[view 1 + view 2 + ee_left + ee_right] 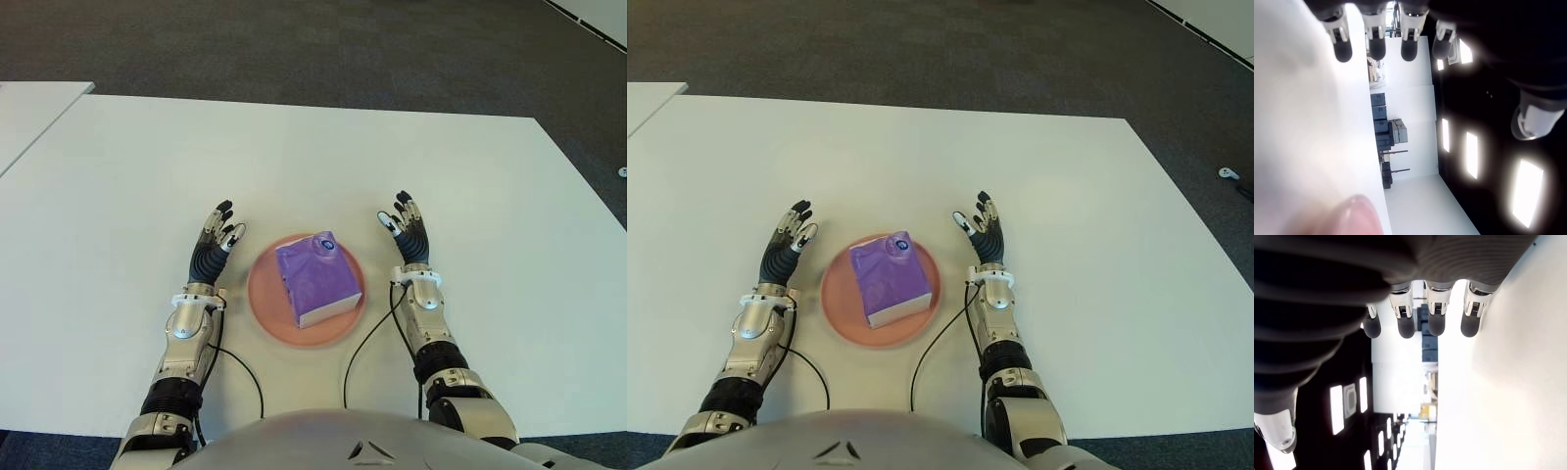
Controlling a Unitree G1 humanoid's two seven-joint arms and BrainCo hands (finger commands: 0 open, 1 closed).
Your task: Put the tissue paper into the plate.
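tissue pack (316, 278) on plate (265, 299); left hand (216, 245), right hand (408, 231) empty, fingers spread

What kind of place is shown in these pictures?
Probably an office or lab room: a large plain white table stands on dark grey carpet, with another white table beside it. Ceiling light panels show in the wrist views.

Counts: 1 purple tissue pack (317, 278), 1 pink plate (263, 304), 2 white tables (294, 166). 2 robot hands: left hand (214, 248), right hand (407, 233), 1 cable trailing from each wrist.
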